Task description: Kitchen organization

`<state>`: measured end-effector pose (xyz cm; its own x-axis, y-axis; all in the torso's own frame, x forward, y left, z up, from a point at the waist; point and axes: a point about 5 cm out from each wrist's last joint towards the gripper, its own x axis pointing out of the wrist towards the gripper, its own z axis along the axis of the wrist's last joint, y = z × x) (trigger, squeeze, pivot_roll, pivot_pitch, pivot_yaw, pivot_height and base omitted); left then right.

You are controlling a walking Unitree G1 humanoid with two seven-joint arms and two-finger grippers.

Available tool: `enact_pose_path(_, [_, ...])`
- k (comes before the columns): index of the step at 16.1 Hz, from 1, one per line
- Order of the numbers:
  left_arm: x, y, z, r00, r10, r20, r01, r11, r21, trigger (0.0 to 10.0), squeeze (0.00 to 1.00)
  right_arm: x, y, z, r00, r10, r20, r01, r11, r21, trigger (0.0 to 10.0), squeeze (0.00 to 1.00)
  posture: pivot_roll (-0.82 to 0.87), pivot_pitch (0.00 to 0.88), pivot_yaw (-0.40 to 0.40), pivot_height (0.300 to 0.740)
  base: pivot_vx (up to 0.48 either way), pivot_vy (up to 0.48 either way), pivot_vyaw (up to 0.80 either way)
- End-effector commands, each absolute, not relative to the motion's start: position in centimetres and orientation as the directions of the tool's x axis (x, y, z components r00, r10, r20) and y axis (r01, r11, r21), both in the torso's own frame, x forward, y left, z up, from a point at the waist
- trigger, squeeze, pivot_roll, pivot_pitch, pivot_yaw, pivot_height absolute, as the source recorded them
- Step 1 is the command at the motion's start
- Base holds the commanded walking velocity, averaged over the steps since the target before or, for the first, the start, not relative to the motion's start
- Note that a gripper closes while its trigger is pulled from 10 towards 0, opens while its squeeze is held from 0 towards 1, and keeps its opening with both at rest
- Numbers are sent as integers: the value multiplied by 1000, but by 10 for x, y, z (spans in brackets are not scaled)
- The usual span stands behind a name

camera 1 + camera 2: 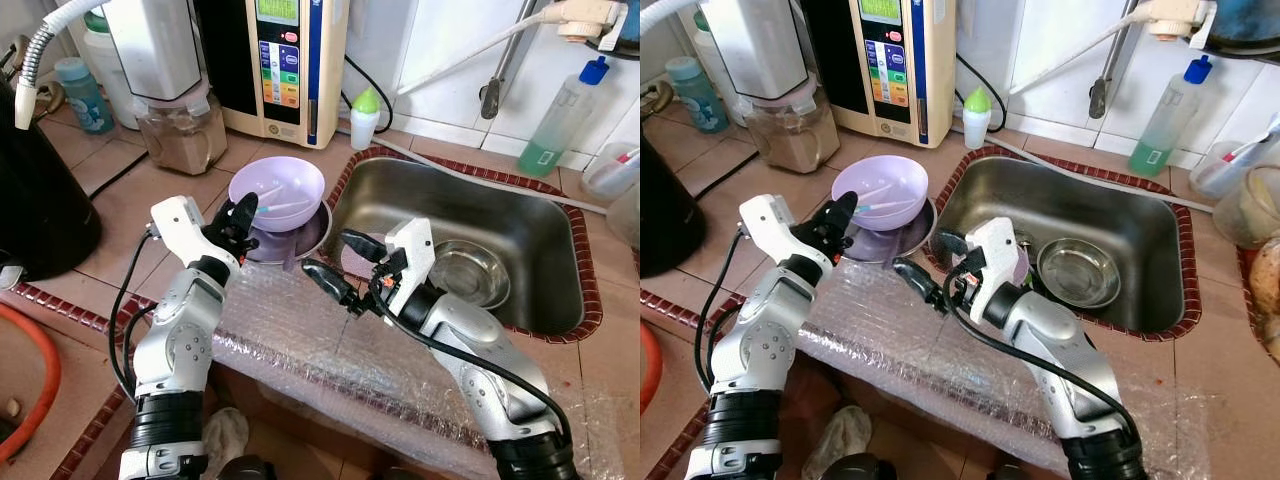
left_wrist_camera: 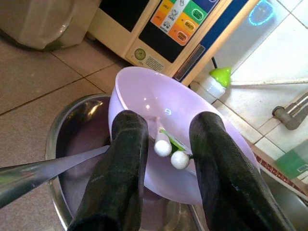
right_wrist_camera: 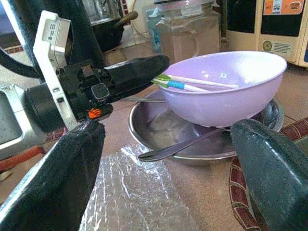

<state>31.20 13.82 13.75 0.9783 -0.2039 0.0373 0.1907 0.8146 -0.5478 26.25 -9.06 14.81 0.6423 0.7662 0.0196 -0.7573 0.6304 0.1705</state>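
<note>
On the tiled counter [image 1: 120, 200], one lilac bowl [image 1: 277, 192] holding two sticks [image 2: 171, 155] is faced by the open left claw [image 1: 243, 215]; the right claw [image 1: 340, 265] is open.

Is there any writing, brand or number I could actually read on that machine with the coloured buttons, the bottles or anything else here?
None reads clearly.
Cream machine: coloured buttons and a lit screen, lettering too small to read.
Its round sticker and white label: print too blurred to read.
Orange sticker on the machine: characters blurred.
Green-liquid bottle and white squeeze bottle: no label legible.
</note>
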Motion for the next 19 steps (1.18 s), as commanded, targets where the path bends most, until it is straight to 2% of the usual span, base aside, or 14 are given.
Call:
enact_pose_path(1, [314, 134, 138, 974, -225, 35, 208, 814, -542, 0, 0, 262, -90, 152, 633, 773, 36, -766, 620, 170, 10000, 0, -16, 0, 20, 740, 0, 0, 0])
enact_pose_path(12, [312, 139, 153, 974, -215, 74, 222, 826, -519, 0, 0, 265, -87, 153, 637, 770, 50, -763, 620, 182, 10000, 0, 3, 0, 25, 740, 0, 0, 0])
enact_pose_path(15, [308, 141, 166, 964, -230, 135, 266, 861, -433, 0, 0, 269, -89, 154, 649, 759, 59, -754, 630, 185, 10000, 0, 7, 0, 27, 740, 0, 0, 0])
enact_pose_path(19, [307, 133, 194, 908, -340, 244, 402, 871, -283, 0, 0, 283, -94, 167, 710, 693, 124, -703, 690, 172, 10000, 0, 12, 0, 22, 740, 0, 0, 0])
